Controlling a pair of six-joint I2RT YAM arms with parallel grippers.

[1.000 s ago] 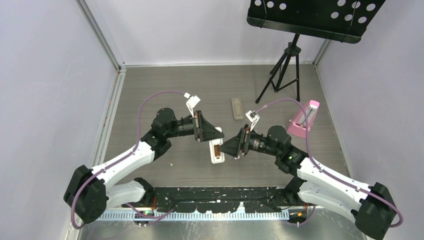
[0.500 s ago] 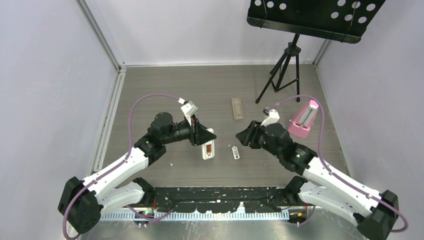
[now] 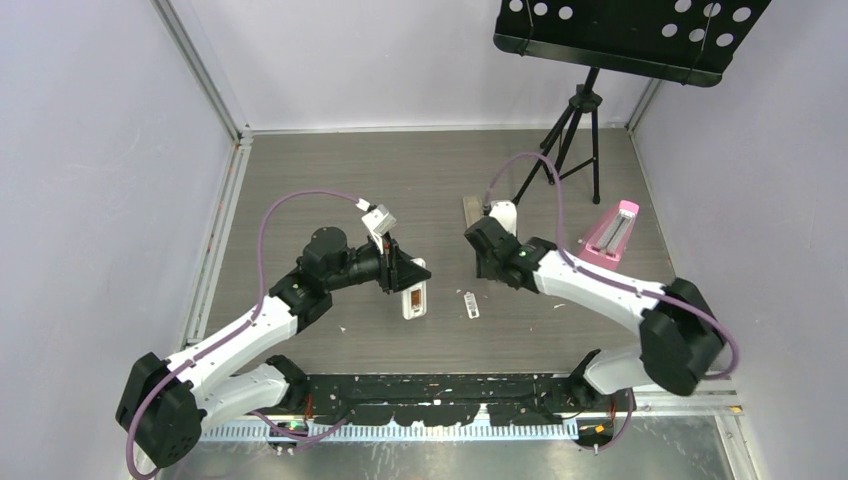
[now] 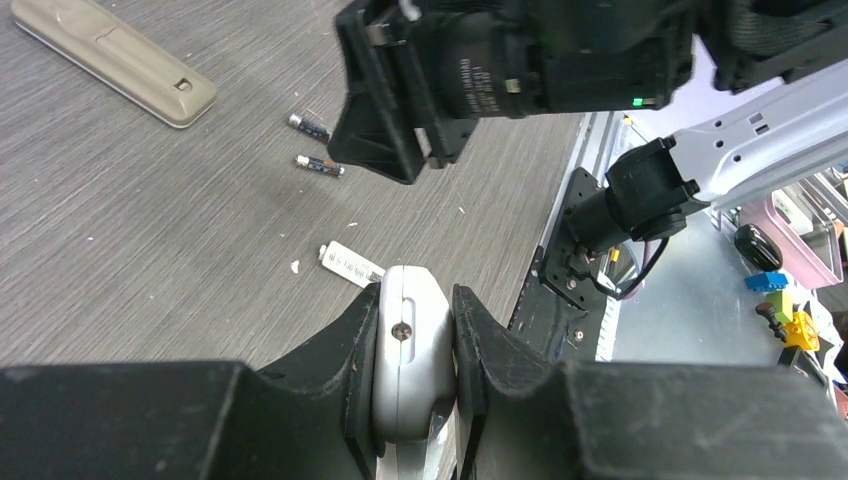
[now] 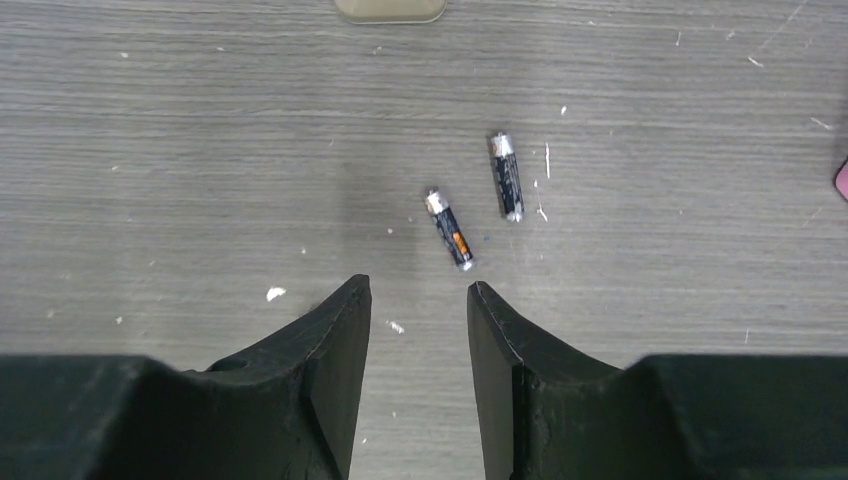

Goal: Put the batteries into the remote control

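My left gripper (image 3: 408, 283) is shut on the white remote control (image 3: 413, 297). It holds the remote by its sides, with the dark battery recess facing up. In the left wrist view the remote's end (image 4: 408, 350) sits clamped between the jaws. Two batteries (image 5: 449, 230) (image 5: 506, 176) lie on the table just ahead of my open, empty right gripper (image 5: 418, 290). They also show in the left wrist view (image 4: 320, 166). In the top view the right gripper (image 3: 483, 250) hangs over them and hides them.
A tan-beige bar (image 4: 110, 60) lies beyond the batteries, half covered by the right arm in the top view (image 3: 470, 206). A small white bar with a dark label (image 3: 469, 305) lies right of the remote. A pink wedge (image 3: 610, 237) and a music stand tripod (image 3: 570, 140) stand at the far right.
The right gripper pulled away from the remote and swung toward the far side, over the batteries. The left gripper drew the remote back left and then held still.
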